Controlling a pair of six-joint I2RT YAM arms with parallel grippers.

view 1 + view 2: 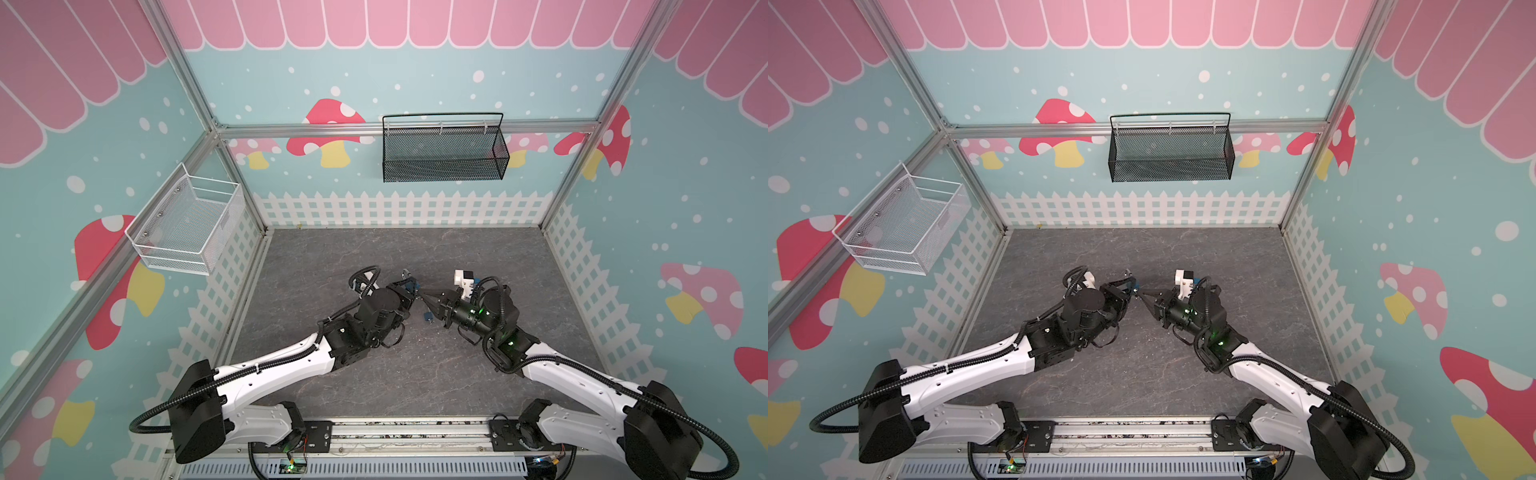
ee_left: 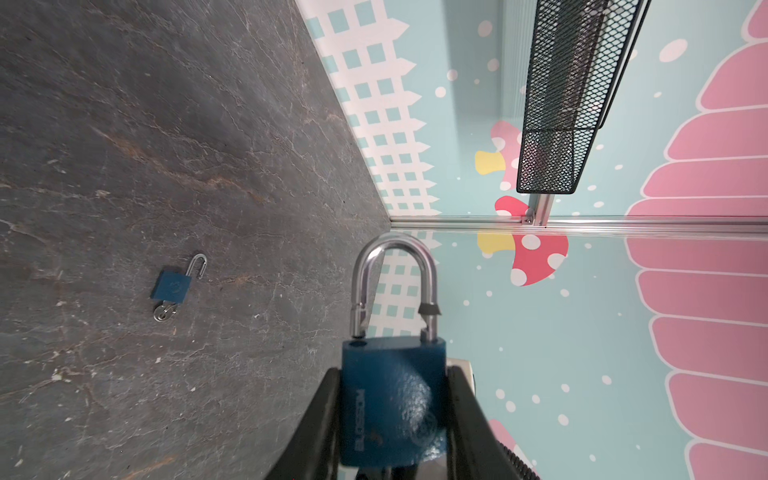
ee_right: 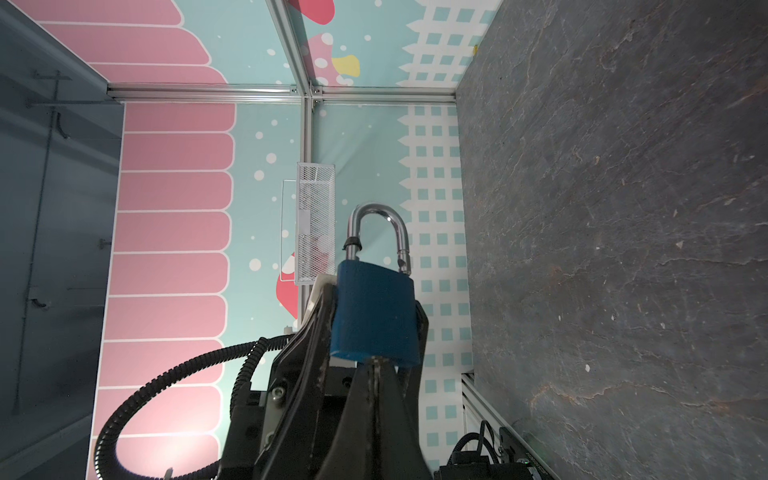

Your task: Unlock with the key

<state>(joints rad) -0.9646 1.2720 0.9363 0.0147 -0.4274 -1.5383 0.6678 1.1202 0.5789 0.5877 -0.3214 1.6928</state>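
You are working over a dark grey, stone-patterned table. It is closed in on the left, far and right sides by pale blue walls printed with mushrooms, pink scallops and a white picket fence. The two arms meet a little beyond the middle of the table, tip to tip.

Your left gripper stands partly open and is clamped on the blue padlock. Its fingers press the two narrow sides of the body. The padlock is held clear of the table with its steel shackle pointing away from the wrist. One leg of the shackle sits in the body. The other has come out and ends just above its hole, so the lock is open.

Your right gripper is closed tight, and its tips are set against the base end of the padlock body, opposite the shackle. That end is covered by the tips in the right wrist view. You cannot tell whether a key sits between them, and the keyhole is hidden.

A second, smaller blue padlock lies flat on the table just nearer than the two tips, partly under the right gripper in a top view. A key ring lies at its base end, and its shackle looks sprung as well.

A black mesh basket hangs on the far wall and a white wire basket on the left wall. Both are well apart from the arms.
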